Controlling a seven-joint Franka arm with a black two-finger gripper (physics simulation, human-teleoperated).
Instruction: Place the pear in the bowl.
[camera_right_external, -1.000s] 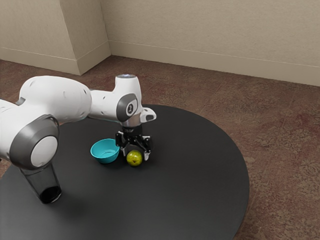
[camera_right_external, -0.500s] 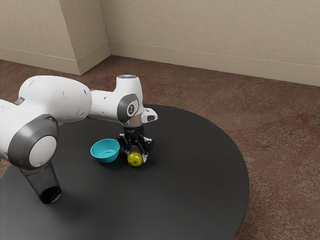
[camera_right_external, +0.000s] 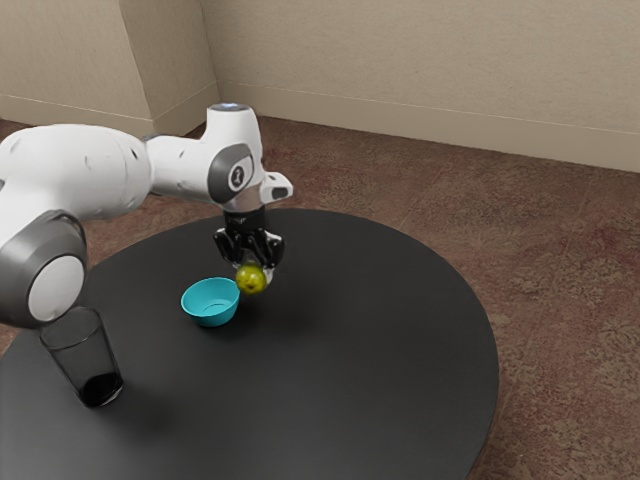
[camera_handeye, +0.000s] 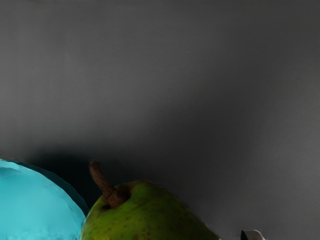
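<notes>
Hanging just above the table (camera_right_external: 370, 360), the pear (camera_right_external: 251, 280) is clamped btwn both fingertips, right at the tip of the gripper (camera_right_external: 253, 273), nr the bowl (camera_right_external: 210, 314), on the exterior view's right of it

Pear (camera_handeye: 142, 215) and bowl (camera_handeye: 40, 202) cut off by wrist view's edge.

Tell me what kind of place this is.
Probably a plain indoor room set up for a simulated robot: patterned brown carpet, bare beige wall with a baseboard, and a round black table.
</notes>
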